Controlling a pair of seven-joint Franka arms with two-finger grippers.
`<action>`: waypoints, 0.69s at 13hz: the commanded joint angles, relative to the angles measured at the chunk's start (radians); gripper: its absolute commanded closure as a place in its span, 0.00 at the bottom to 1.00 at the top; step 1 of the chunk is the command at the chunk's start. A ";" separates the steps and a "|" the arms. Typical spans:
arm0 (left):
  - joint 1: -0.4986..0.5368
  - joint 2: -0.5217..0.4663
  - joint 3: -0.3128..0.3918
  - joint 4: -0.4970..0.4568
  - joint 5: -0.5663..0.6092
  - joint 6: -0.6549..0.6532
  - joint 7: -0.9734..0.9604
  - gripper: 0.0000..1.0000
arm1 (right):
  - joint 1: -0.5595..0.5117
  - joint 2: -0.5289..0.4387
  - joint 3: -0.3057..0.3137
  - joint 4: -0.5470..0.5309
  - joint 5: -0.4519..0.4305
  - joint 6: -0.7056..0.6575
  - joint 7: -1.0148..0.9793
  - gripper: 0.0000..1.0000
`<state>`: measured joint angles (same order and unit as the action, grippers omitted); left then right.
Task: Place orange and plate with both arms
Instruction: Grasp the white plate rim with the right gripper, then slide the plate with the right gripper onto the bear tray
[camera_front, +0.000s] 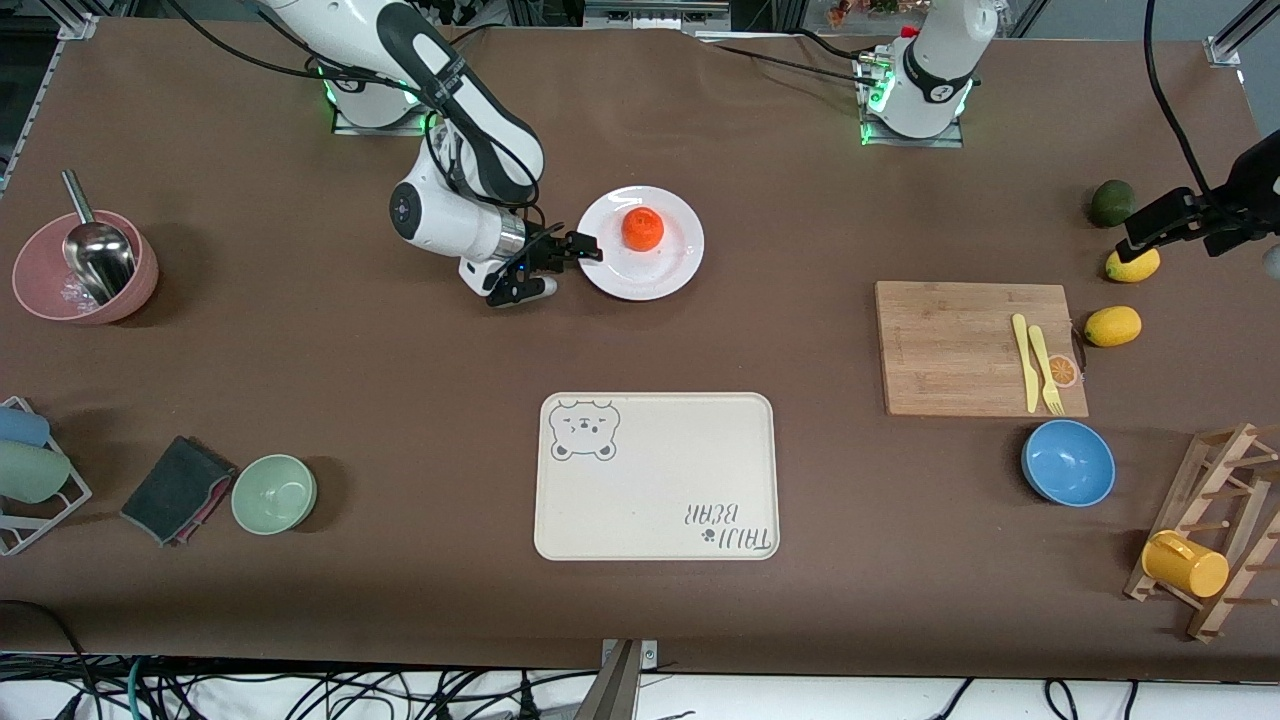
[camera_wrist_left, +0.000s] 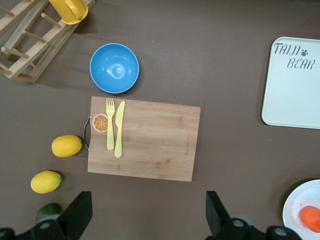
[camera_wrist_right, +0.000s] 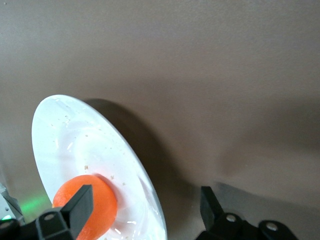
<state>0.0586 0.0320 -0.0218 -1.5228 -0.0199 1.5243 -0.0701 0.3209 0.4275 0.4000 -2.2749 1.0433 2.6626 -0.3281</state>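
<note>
Right gripper (camera_front: 585, 252) jaws straddle plate (camera_front: 672, 276) rim, unclosed.

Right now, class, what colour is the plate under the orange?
Plain white plate beneath the orange; clearest in the front view.

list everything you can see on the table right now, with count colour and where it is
orange: 1, orange-red, on the plate
plate: 1, white, near the right arm's base
bear-print tray: 1, cream, nearer the front camera than the plate
cutting board: 1, wooden, toward the left arm's end
fork and knife: 1 each, yellow, on the cutting board
lemons: 2, yellow, beside the board
avocado-like fruit: 1, dark green, beside the lemons
blue bowl: 1, beside the wooden rack
yellow cup: 1, on the rack
green bowl: 1, beside a dark cloth
pink bowl: 1, holding a metal scoop
right gripper: open, at the plate's rim
left gripper: open, high over the lemons
</note>
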 joint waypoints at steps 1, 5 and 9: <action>0.007 0.019 0.002 0.039 0.024 -0.021 -0.003 0.00 | 0.024 0.011 0.005 0.011 0.031 0.034 -0.038 0.22; -0.005 0.020 0.000 0.038 0.026 -0.019 0.001 0.00 | 0.023 0.013 0.003 0.011 0.031 0.034 -0.100 0.73; 0.001 0.019 0.000 0.029 0.024 -0.032 0.006 0.00 | 0.023 0.013 0.003 0.011 0.032 0.034 -0.103 0.99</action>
<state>0.0594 0.0366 -0.0202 -1.5202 -0.0199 1.5211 -0.0701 0.3432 0.4283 0.3998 -2.2742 1.0478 2.6826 -0.4012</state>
